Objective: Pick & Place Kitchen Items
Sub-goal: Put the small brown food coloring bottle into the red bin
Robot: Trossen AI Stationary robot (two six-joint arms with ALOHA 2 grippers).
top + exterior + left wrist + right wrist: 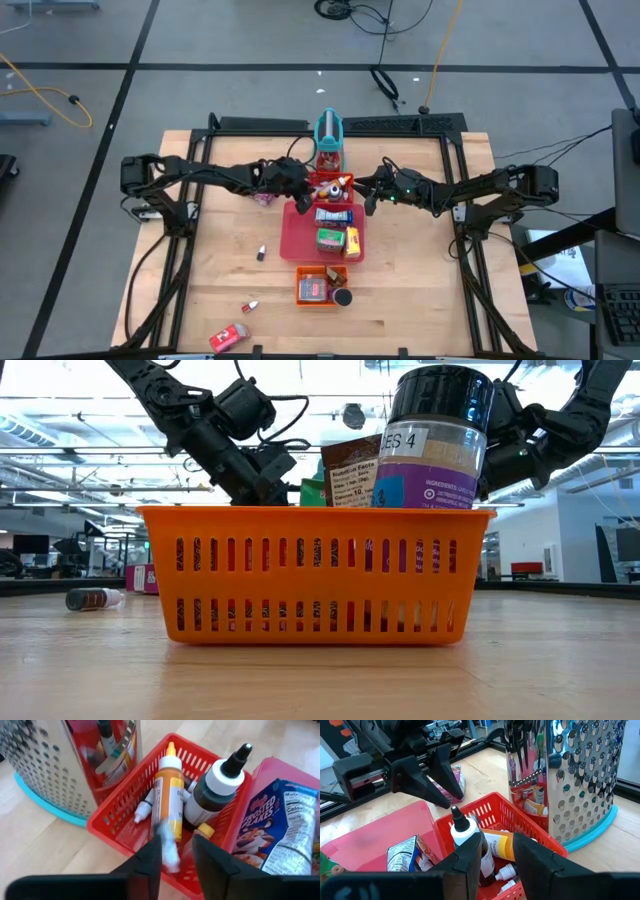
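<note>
Tabletop: tiny bottles [172,805] beyond open jaws

You are working in a robotics lab or open industrial workspace, not a kitchen. The wooden table [420,290] sits in a black metal frame [400,123] on a grey floor [200,90] marked with dark lines, with loose cables [385,20] trailing across it. Beyond the table, the low view shows exposed ceiling trusses [90,455], strip lighting and distant monitors [30,544].

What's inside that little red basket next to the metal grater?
The red basket holds a yellow bottle, a dark white-collared bottle and tiny droppers. Anything beneath them is hidden.
</note>
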